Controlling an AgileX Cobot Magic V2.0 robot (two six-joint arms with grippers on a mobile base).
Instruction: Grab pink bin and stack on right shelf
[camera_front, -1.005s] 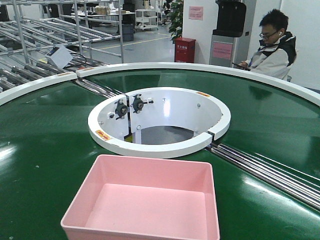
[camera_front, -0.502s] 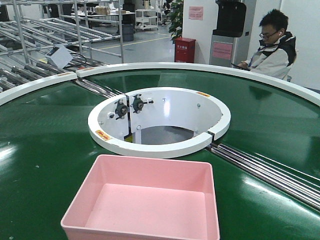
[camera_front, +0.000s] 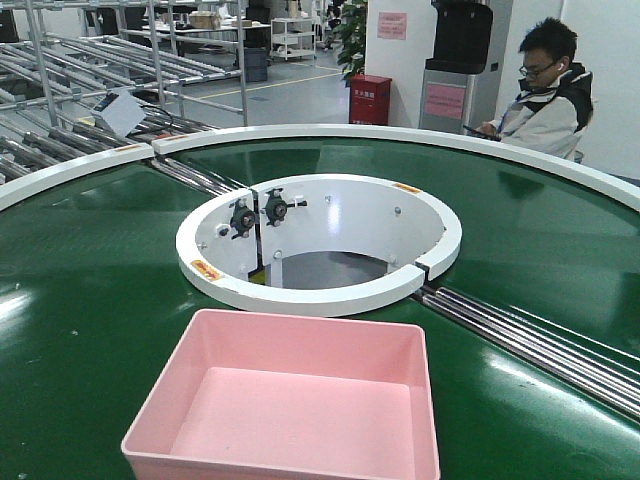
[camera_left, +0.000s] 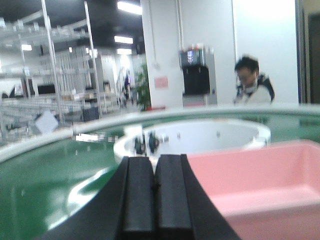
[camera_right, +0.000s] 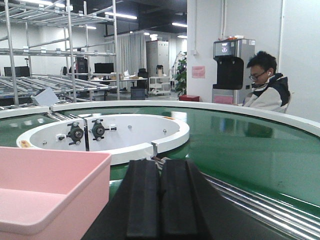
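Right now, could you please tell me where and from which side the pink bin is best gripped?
Take the pink bin by the rim of its left and right walls, each end effector lowering from its own side. It stands upright and empty, likely too wide for one; it lies between the left end effector and right end effector, both shut.

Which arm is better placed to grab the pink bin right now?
Left, narrowly: the pink bin sits close beside the left gripper; the right gripper shows a small gap. Both are shut.
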